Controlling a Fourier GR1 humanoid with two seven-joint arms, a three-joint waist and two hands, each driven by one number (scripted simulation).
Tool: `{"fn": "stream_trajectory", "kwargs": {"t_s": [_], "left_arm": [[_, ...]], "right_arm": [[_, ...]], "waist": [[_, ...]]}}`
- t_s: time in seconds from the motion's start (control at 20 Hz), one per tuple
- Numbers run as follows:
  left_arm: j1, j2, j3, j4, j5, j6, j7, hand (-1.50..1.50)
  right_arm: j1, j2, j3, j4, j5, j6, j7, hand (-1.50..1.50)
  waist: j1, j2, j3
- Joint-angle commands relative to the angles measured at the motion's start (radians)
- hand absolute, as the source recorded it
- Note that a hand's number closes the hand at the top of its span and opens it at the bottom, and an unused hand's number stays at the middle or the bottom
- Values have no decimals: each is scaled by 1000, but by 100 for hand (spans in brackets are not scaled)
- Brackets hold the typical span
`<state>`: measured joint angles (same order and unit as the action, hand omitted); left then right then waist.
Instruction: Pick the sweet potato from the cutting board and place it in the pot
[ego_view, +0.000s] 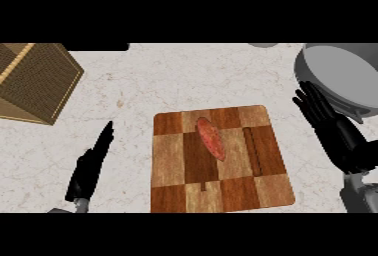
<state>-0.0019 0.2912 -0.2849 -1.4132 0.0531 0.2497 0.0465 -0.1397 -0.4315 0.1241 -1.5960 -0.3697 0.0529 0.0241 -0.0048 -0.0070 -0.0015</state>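
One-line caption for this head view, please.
Sweet potato lies on the cutting board; both hands, left and right, open, pot at right.

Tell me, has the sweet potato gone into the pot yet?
No, the sweet potato lies on the cutting board, apart from the pot.

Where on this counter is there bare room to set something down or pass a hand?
Bare counter lies between the wicker basket, the pot and the cutting board. Another patch sits between the left hand and the board. It is crowded at right, where the right hand overlaps the pot.
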Motion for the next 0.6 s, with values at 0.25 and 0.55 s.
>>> {"fn": "stream_trajectory", "kwargs": {"t_s": [0.25, 0.55], "left_arm": [[-104, 200, 171, 23, -68, 40, 97, 0], [-81, 184, 184, 11, -11, 38, 260, 0]], "right_arm": [[-289, 209, 265, 72, 277, -193, 179, 150], [-175, 232, 297, 90, 761, -651, 62, -150]], "waist": [[75, 13, 0], [26, 3, 2]]}}
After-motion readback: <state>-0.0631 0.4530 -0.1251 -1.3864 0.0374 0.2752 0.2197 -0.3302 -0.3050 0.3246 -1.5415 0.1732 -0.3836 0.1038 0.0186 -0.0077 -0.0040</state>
